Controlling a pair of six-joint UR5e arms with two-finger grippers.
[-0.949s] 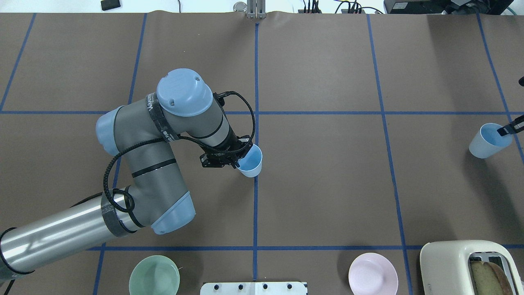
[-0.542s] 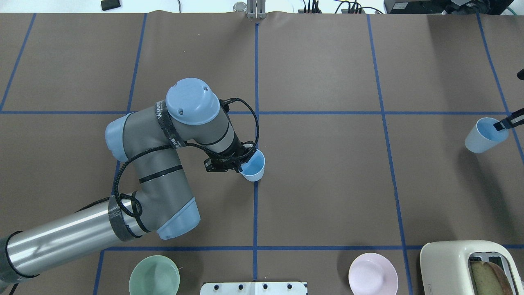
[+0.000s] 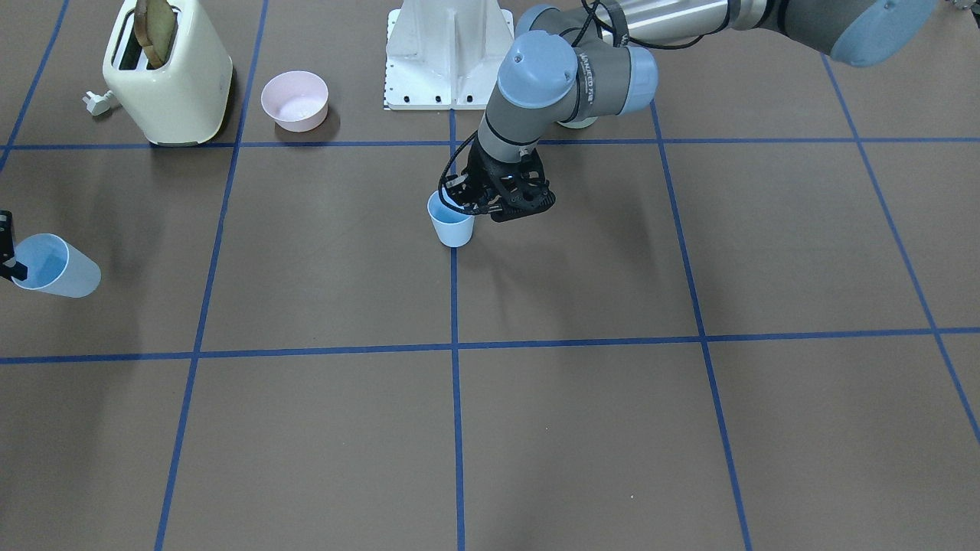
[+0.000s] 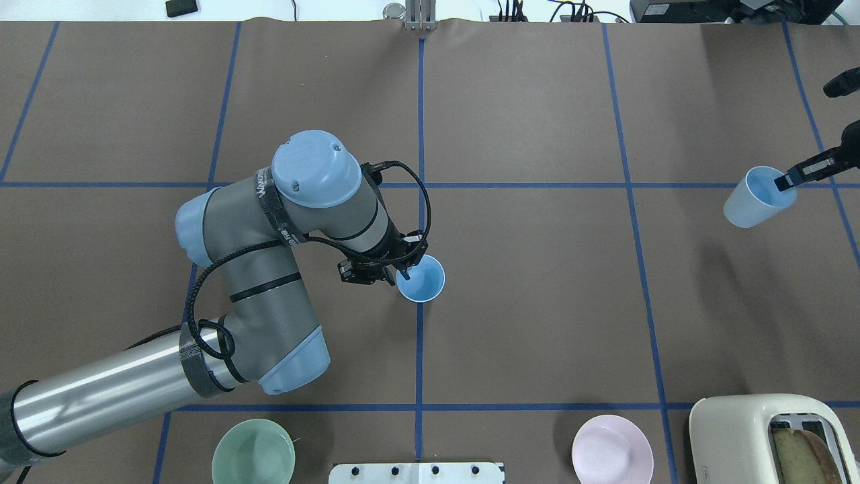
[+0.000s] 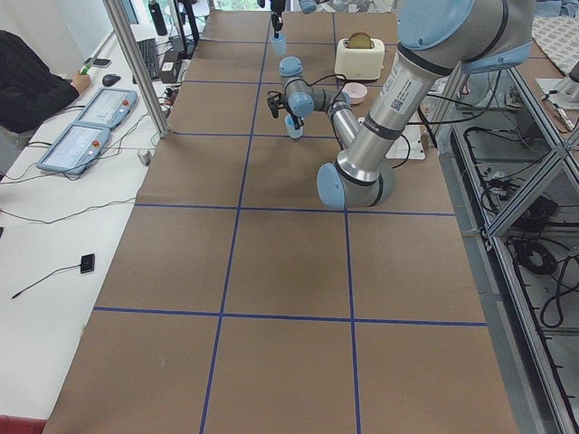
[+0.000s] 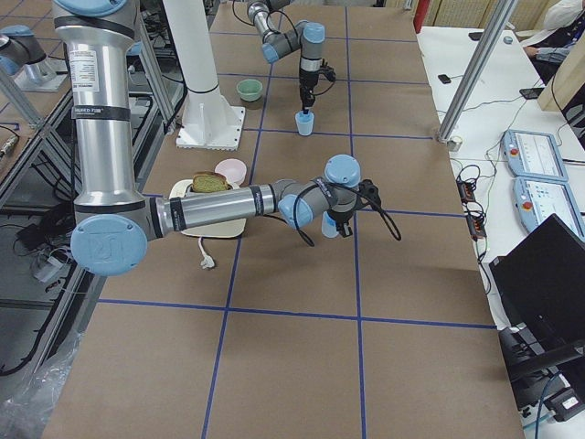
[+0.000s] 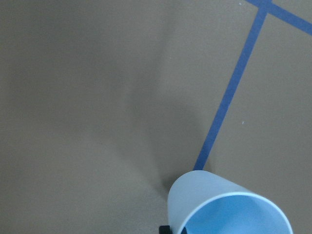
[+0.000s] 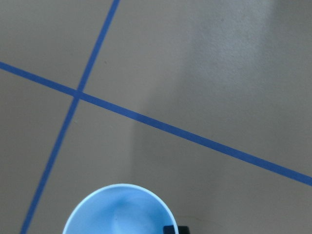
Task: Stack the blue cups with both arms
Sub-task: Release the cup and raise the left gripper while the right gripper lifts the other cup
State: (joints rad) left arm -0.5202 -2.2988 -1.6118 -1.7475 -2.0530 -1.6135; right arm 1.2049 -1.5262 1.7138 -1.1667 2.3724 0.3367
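Observation:
One blue cup (image 4: 421, 281) sits upright on the centre blue tape line; it also shows in the front view (image 3: 452, 223) and the left wrist view (image 7: 226, 207). My left gripper (image 4: 405, 271) is opening at its rim on the side toward my left; I cannot tell whether the cup rests on the table. The second blue cup (image 4: 754, 199) hangs tilted above the table at the far right, seen too in the front view (image 3: 55, 268) and the right wrist view (image 8: 119, 210). My right gripper (image 4: 783, 182) is shut on its rim, one finger inside.
A green bowl (image 4: 253, 452), a pink bowl (image 4: 612, 449) and a cream toaster (image 4: 772, 437) holding bread stand along the near edge, beside the white base mount (image 4: 416, 472). Blue tape lines grid the brown table.
My left arm has righted its cup from tilted to upright and shifted it slightly right and nearer. My right gripper has carried its cup toward the centre and farther from the robot.

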